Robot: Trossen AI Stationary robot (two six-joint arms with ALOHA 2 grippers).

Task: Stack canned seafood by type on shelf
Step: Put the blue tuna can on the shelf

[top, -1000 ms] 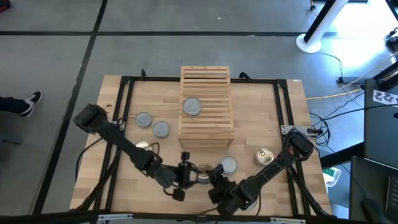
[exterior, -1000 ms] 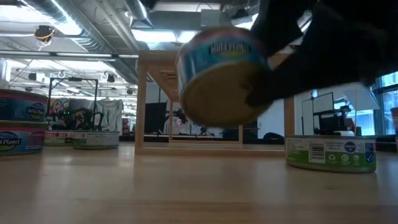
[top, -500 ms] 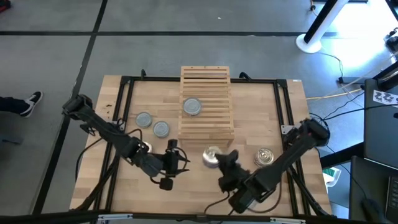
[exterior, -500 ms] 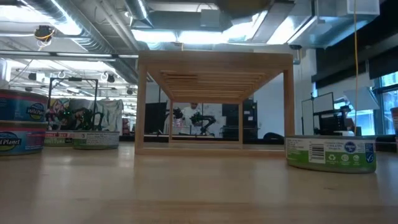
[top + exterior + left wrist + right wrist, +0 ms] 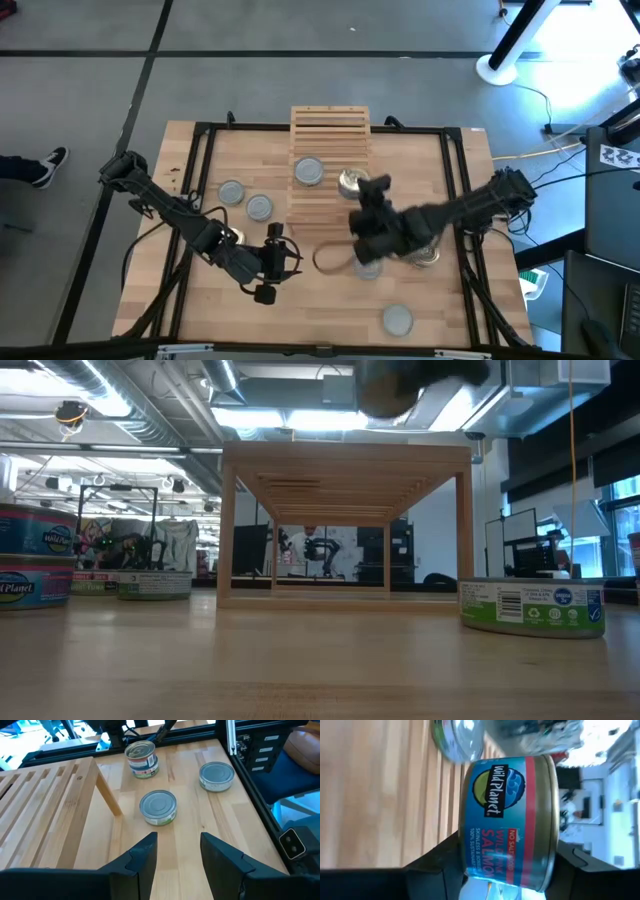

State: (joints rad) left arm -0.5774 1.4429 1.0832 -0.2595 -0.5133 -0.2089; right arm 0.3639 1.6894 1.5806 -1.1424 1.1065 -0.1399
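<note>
My right gripper (image 5: 364,192) is shut on a canned seafood tin (image 5: 507,815) with a blue and red label and a golden top (image 5: 350,181). It holds the tin above the slatted wooden shelf (image 5: 330,150). A grey-topped tin (image 5: 309,171) stands on the shelf beside it. My left gripper (image 5: 296,255) hovers open and empty over the table left of centre, short of the shelf's near end (image 5: 45,805). On the table stand two grey-topped tins (image 5: 231,192) (image 5: 259,207), a golden-topped stack (image 5: 426,251), and another grey tin (image 5: 398,320). My right gripper pinches the tin between its two fingers (image 5: 442,857), one on each flat end: the bottom rim (image 5: 465,827) and the top rim (image 5: 553,837). The fingers come slanting down from the table's right. The tin sits level, golden top up, clear of the shelf.
A tin (image 5: 367,268) lies partly under my right arm near the shelf's foot. In the low view a green-labelled tin (image 5: 530,605) stands right of the shelf (image 5: 345,525), with stacked tins (image 5: 35,560) at the left. A black frame (image 5: 455,170) borders the table.
My right gripper has carried the golden-topped tin up from near the table's near edge toward the far edge, and it is now over the shelf. My left gripper has drawn back from that tin toward the table's left and risen a little, then kept still.
</note>
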